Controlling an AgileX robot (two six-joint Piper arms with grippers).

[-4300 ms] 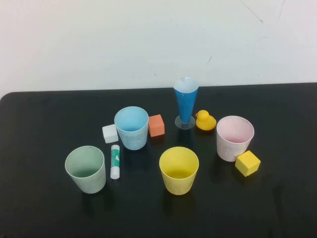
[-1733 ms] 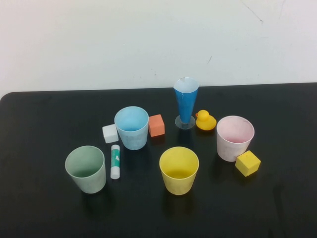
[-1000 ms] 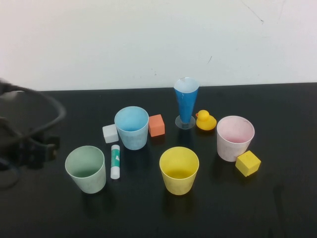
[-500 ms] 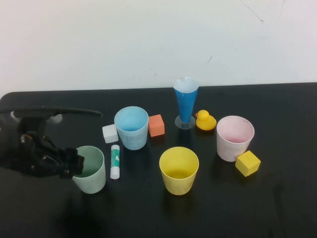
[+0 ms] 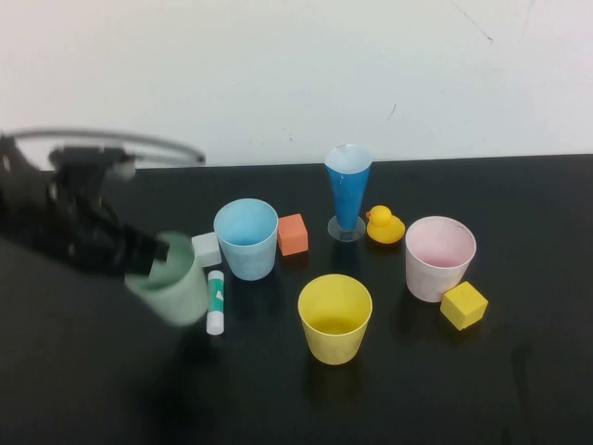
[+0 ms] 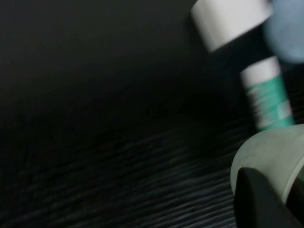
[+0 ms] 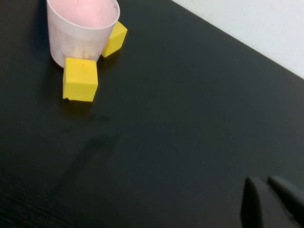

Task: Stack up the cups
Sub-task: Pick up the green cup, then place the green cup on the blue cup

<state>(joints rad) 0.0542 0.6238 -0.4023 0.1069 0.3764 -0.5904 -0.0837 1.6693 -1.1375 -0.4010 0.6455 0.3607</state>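
Over on the robot's left side of the black counter (image 5: pixel 519 389), the left tool (image 5: pixel 148 255) is clamped on the rim of the pale green cup (image 5: pixel 176 292), which hangs tilted and blurred above the surface, just beside the glue stick (image 5: pixel 215 301). From the left wrist camera, one dark finger (image 6: pixel 259 199) shows against the green cup's wall, with the glue stick and the white cube (image 6: pixel 230 21) beyond it. The light blue cup (image 5: pixel 246 238) stands upright near the middle, with the white cube touching or nearly touching its left side and an orange cube (image 5: pixel 293 234) just beside its right. The yellow cup (image 5: pixel 334 317) stands upright nearer the robot, apart from the others. The pale pink cup (image 5: pixel 438 258) stands upright on the right, a yellow cube (image 5: pixel 463 305) just beside its base. Behind the yellow cup, a tall blue cone glass (image 5: pixel 348 193) stands on its clear foot, with a yellow rubber duck (image 5: pixel 383 226) next to it. The right tool (image 7: pixel 270 202) does not show from above; its wrist camera catches two dark fingertips set close together with nothing between them, high over bare counter, well apart from the pink cup and yellow cube.
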